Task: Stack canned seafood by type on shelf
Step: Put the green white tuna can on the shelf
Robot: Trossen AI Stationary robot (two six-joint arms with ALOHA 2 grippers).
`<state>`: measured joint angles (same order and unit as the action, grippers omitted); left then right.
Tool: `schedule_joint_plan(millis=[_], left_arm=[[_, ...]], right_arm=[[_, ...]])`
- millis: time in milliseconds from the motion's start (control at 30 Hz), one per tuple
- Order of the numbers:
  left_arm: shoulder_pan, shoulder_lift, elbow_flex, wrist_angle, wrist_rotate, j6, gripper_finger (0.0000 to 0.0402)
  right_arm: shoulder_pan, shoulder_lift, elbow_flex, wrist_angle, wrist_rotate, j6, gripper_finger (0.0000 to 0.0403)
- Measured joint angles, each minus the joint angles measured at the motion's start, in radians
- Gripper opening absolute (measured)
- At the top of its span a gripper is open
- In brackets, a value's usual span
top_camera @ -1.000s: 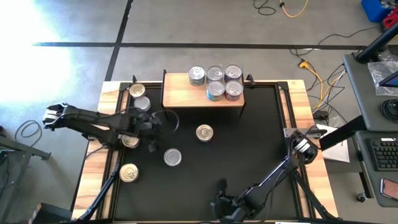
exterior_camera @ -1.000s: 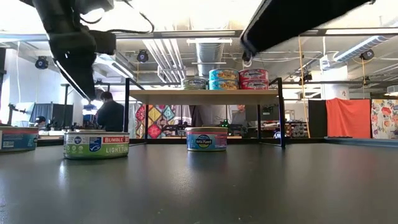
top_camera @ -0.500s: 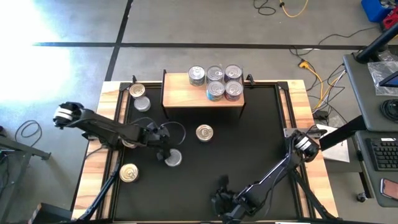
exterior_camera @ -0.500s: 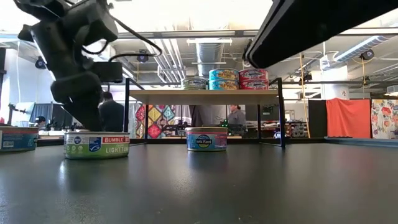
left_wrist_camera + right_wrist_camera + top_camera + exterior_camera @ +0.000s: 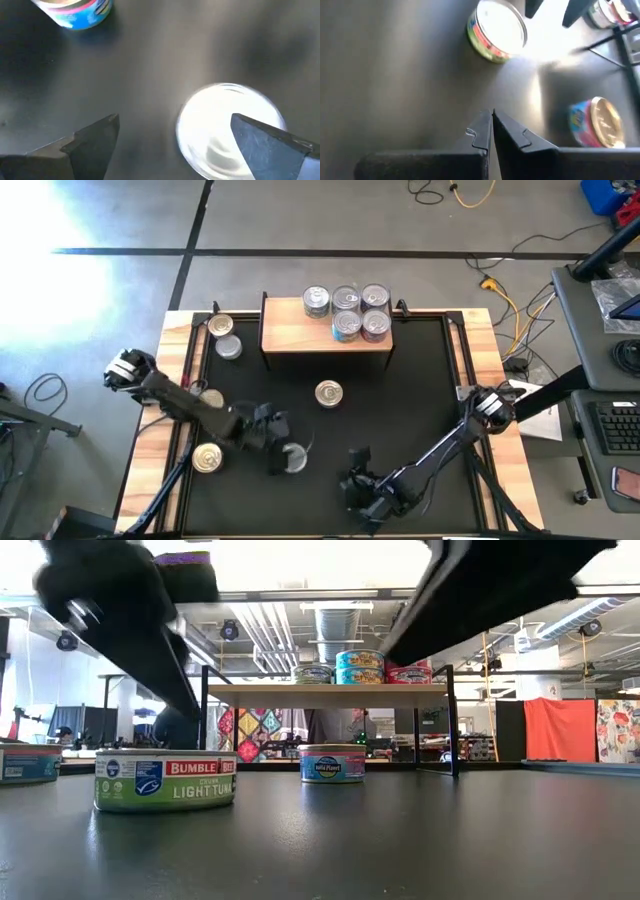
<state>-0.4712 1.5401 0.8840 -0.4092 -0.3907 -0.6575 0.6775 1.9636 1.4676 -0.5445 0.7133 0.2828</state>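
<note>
The left gripper (image 5: 283,456) hangs over a silver-lid tin (image 5: 293,459) at about 7 o'clock on the black table (image 5: 420,380), fingers (image 5: 92,142) spread wide, not touching it. The right gripper (image 5: 352,490) waits at 6 o'clock, fingers pressed together. More than five tins (image 5: 346,311) stand on the shelf (image 5: 290,330) at 12 o'clock.

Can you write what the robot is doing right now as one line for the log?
left gripper: fingers open beside Bumble Bee tuna can | right gripper: fingers shut, waiting near table's front edge | shelf: more than five cans
</note>
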Motion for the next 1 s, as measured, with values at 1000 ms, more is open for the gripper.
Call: schedule_joint_plan(millis=[1000], left_arm=[[-0.532, 0.440, 0.120, -0.239, -0.566, -1.119, 0.0392]], right_arm=[[-0.316, 0.050, -0.244, 0.685, -0.331, -0.084, 0.0012]])
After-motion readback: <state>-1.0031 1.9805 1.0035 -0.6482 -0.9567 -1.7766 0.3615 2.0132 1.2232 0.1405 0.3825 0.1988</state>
